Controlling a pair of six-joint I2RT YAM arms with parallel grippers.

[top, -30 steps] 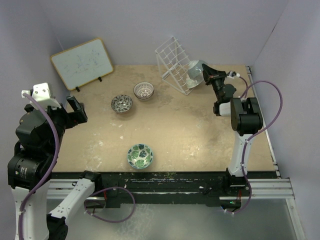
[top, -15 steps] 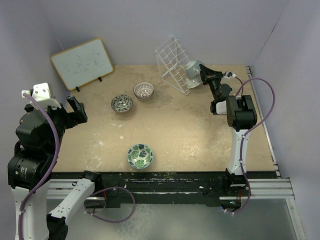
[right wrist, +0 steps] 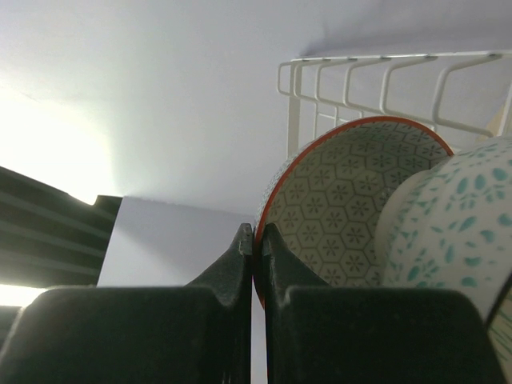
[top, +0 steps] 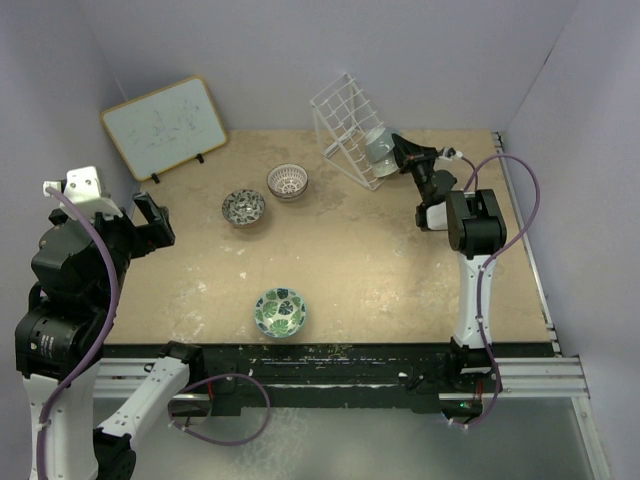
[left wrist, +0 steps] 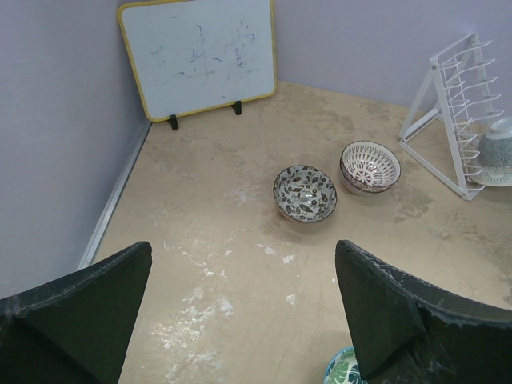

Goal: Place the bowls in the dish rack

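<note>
Right wrist view: my right claw pinches the rim of the hex-pattern bowl at the dish rack, table's 1 o'clock; I'd seat it btwn wires w/o bumping the teal-flecked bowl, then release.

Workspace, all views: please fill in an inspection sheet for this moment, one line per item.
Surface: tan tabletop, with white scuffs.
Job's things: dish rack at far right; hexagon-patterned bowl and green-white bowl at the rack; dark speckled bowl, lattice bowl and green leafy bowl on the table.
Clutter: whiteboard propped at far left.
Grippers: left gripper open, empty; right gripper pinching the hexagon-patterned bowl's rim.
Cables: purple cables looped off both arms, clear of the bowls.
Surroundings: lilac walls on three sides.
</note>
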